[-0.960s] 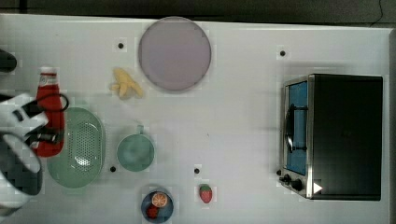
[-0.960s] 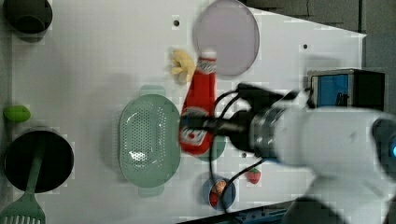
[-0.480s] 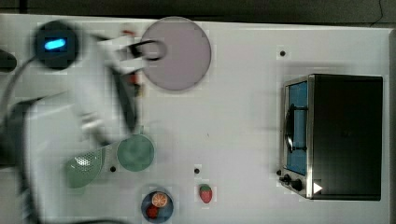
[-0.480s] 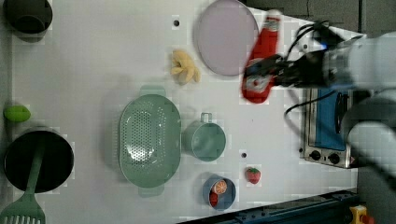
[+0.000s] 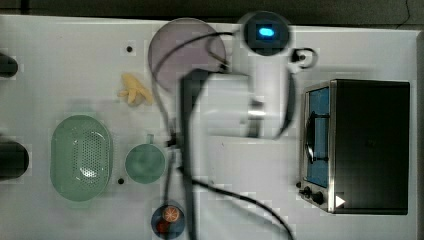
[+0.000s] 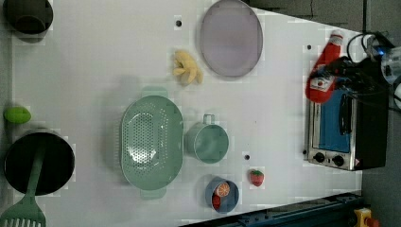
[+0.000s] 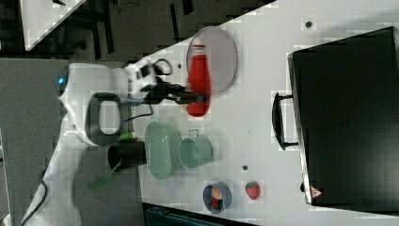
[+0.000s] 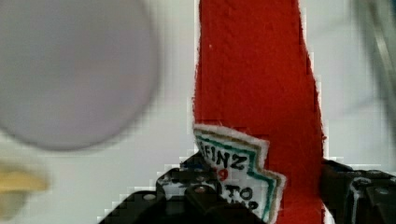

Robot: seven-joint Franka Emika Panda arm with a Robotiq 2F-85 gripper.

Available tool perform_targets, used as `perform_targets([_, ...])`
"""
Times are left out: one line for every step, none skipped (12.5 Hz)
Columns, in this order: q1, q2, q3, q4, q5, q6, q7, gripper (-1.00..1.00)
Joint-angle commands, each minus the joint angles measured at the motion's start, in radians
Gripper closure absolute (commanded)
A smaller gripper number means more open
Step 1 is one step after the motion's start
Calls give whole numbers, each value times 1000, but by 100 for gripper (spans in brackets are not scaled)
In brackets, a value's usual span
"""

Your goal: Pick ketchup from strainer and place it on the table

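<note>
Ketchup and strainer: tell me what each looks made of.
The ketchup looks like soft fabric, felt or plush: matte fuzzy red surface and a stitched label patch. The strainer looks like moulded plastic: smooth pale mint, evenly perforated bottom.

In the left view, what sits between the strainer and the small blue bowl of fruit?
Nothing sits between them. In the left view the strainer and the blue bowl are separated by bare white table; the teal cup stands above that gap.
</note>
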Motion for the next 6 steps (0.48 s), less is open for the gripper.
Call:
perform_targets([17,-19,-38,-99,5,32,-117,-21])
perform_targets([17,-19,-48,-146,5,72,-117,-21])
perform_targets([17,-19,-51,-193,5,121,-117,-21])
perform_targets([17,-17,-49,-239,6,171,-117,-21])
perform_targets([17,-16,-43,-282,6,217,-115,-21])
perform_targets([18,-13,-35,-324,6,265,-107,-21])
